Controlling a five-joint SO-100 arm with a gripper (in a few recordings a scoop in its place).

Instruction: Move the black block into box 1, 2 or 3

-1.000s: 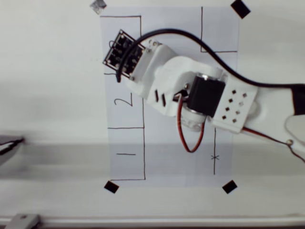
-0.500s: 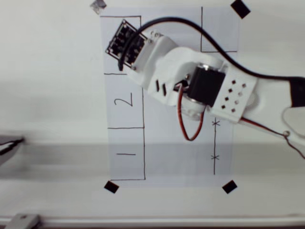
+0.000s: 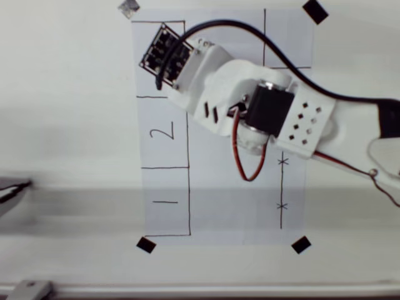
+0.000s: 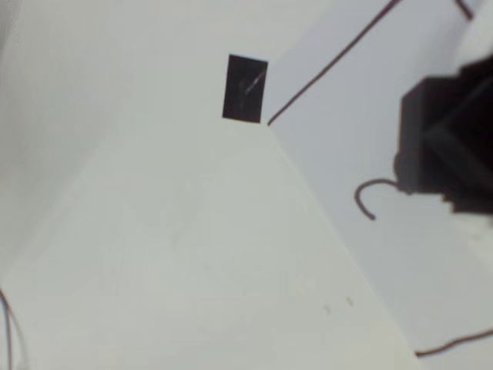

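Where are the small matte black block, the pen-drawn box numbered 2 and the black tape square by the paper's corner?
small matte black block (image 4: 424,139), wrist view, its left face.
pen-drawn box numbered 2 (image 3: 162,132), overhead view, on the handwritten digit.
black tape square (image 4: 245,88), wrist view, its middle.

In the overhead view the white arm (image 3: 250,106) reaches in from the right edge toward the upper left of the frame, a black cable arching over it and a red wire looping below. Its gripper (image 3: 164,56) sits upper left, under the black wrist board; finger spacing cannot be made out.
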